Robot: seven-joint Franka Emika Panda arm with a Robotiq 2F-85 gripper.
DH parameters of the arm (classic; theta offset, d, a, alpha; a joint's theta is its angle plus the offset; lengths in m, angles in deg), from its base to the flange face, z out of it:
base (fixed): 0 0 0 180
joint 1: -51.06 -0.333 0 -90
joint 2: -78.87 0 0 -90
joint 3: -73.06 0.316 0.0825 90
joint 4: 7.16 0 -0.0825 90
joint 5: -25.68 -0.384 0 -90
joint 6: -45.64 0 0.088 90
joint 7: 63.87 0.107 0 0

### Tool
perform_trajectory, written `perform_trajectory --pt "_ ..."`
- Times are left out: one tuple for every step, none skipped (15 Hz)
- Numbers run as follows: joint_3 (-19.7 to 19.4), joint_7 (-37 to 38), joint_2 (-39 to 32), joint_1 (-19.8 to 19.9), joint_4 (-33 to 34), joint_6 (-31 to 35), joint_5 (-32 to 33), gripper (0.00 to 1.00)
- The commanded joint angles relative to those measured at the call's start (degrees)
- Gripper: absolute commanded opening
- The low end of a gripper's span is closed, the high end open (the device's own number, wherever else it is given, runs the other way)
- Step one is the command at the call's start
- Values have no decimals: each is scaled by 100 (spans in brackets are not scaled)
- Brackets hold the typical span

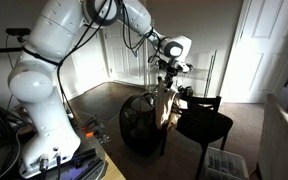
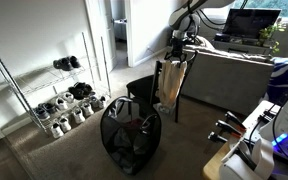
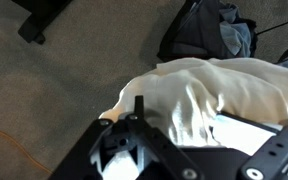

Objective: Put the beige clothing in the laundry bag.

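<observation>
The beige clothing [image 1: 165, 106] hangs below my gripper [image 1: 167, 70], and shows in both exterior views [image 2: 172, 85]. The gripper [image 2: 179, 54] is still open and closing above the cloth. The laundry bag [image 1: 137, 127] is a black mesh hamper standing on the carpet below and to one side of the cloth, also seen in an exterior view [image 2: 130, 137]. In the wrist view the beige cloth [image 3: 219, 92] spreads under my fingers [image 3: 179, 135], and the bag [image 3: 206, 32] with dark clothes in it lies beyond.
A black chair [image 1: 206, 124] stands right behind the hanging cloth. A shoe rack [image 2: 56, 98] lines the wall, a grey couch [image 2: 239, 78] stands at the back, and a white basket [image 1: 225, 162] sits on the floor. An orange cable [image 3: 14, 140] crosses the carpet.
</observation>
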Motion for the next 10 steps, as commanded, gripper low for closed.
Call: perform_trajectory --pt "-45 -31 -287 -43 434 -161 101 44" --pt "-36 -36 -320 -27 543 -214 83 38" --pt "-30 -66 -313 -19 528 -209 70 31" --pt "-19 -108 -266 -1 475 -239 35 25" --pt "-23 -124 -227 4 435 -245 29 19" --pt "-25 -135 -200 12 411 -246 19 12" --pt "-26 -135 -194 27 487 -310 9 7" --pt "-29 -137 -163 32 472 -319 2 2" --pt "-31 -121 -131 34 526 -363 -3 1" --pt "-38 -141 -21 32 436 -332 -2 0"
